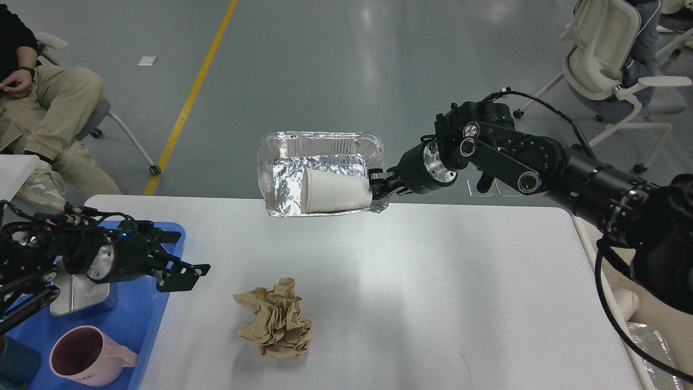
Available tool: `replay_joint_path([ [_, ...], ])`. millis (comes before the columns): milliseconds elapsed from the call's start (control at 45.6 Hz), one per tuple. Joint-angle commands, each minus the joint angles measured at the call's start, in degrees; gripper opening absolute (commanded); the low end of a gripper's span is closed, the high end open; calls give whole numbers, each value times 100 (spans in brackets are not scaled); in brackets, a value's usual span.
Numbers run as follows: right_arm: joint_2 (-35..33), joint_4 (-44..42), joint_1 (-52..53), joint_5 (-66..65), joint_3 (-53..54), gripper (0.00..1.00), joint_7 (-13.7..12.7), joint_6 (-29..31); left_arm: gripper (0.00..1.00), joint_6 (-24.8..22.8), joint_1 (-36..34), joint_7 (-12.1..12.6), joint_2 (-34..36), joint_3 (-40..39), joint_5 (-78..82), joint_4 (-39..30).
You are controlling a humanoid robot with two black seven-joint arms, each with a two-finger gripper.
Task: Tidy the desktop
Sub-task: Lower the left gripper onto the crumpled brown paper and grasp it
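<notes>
Foil, a shiny silver tray (319,157) with a white paper cup (335,192) inside, hangs pinched in the right hand (379,184) above the big white desk (433,281). The left hand (178,254) is open over a blue plastic tray (138,319). Crumpled brown paper (276,319) lies on the desk

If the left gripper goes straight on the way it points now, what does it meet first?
The left gripper is open and points right, over the desktop. It would meet the crumpled paper first: the paper lies ahead and lower, probably on its line, though depth is unclear.
</notes>
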Motion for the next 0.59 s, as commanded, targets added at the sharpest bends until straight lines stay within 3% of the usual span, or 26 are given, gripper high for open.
replay_joint_path([
  [0,-2,12,1,0,2,0,-7,0,97,-52,-453,16,-414,452,292,-3],
  [197,-2,29,1,0,2,0,-7,0,97,-69,-1025,16,-880,1050,328,-3],
  [570,-11,29,10,0,2,0,-7,0,97,-184,-1148,16,-1364,1587,345,6],
])
